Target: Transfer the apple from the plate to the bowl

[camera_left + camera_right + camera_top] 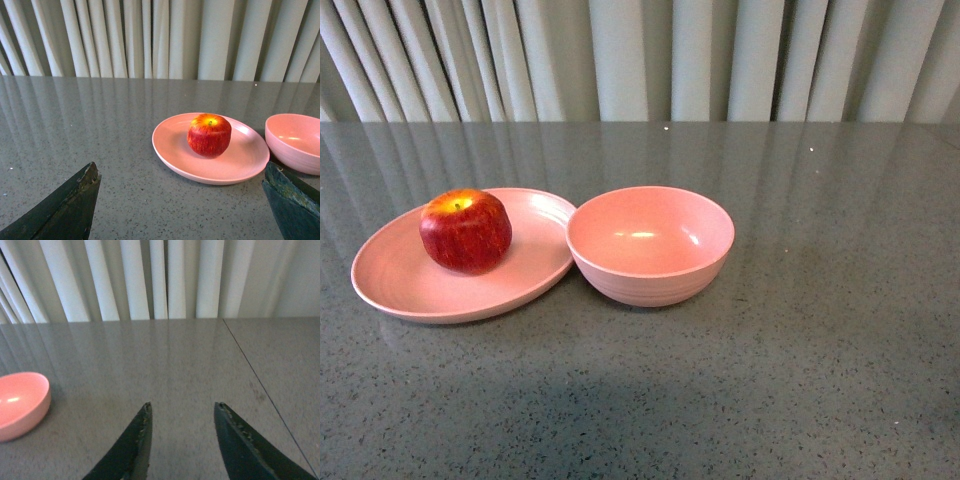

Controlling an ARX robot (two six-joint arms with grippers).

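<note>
The left gripper (181, 171) gapes wide and empty, short of the plate (390, 285), which sits against the left side of the bowl (650, 275). The right gripper (183, 407), parted and empty, is well right of the bowl. The apple (466, 231) stands upright on the plate. The left arm looks best placed: straddle the apple's widest girth, then lift it clear of both rims.

no readable text, no labels
</note>
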